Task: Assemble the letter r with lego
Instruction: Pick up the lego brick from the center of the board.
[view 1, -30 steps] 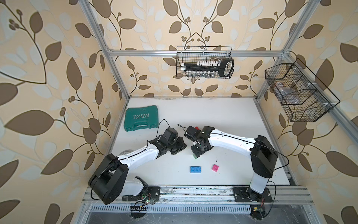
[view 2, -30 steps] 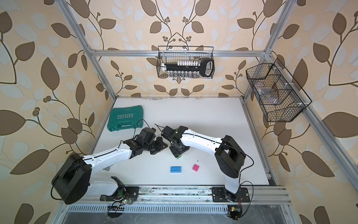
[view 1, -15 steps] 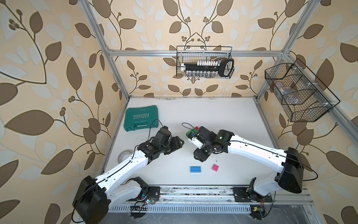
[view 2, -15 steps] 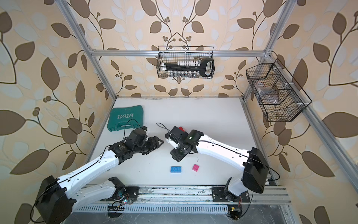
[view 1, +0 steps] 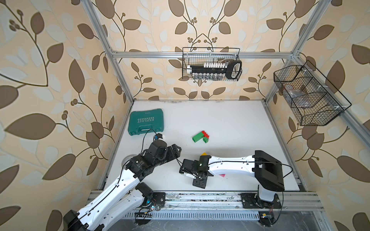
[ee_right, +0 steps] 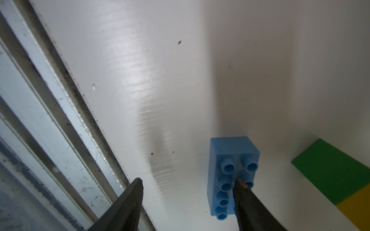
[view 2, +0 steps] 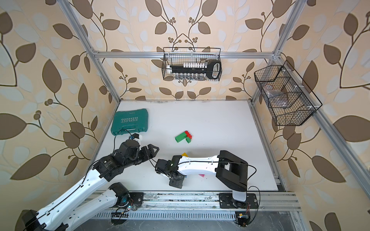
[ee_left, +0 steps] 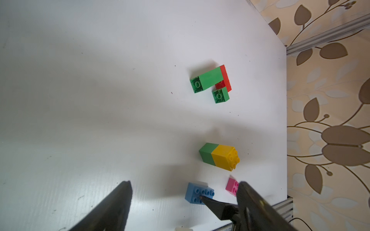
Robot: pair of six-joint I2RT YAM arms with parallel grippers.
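Your right claw (ee_right: 188, 181) is spread and holds nothing. One of its fingers (ee_right: 250, 200) is over the bumps of the blue brick (ee_right: 233, 149). I cannot tell if it touches. Your left claw (ee_left: 184, 183) is spread wide too, and it is empty.

The blue brick lies flat on the white surface (ee_left: 100, 80), bumps up, near the metal rail (ee_right: 50, 120). It looks light and hard, and its smooth sides may be slippery. I think you should pinch it on its two long flat sides, not on the bumps.

Just beside it lies the green and yellow stack (ee_left: 220, 157), standing upright. The pink brick (ee_left: 231, 186) is near too. A wide claw could bump either one, and your two claws are close together.

The green and red build (ee_left: 210, 79) lies farther out in the middle, well apart from both claws. The teal tool case (view 1: 146, 122) sits off at the side, out of your way.
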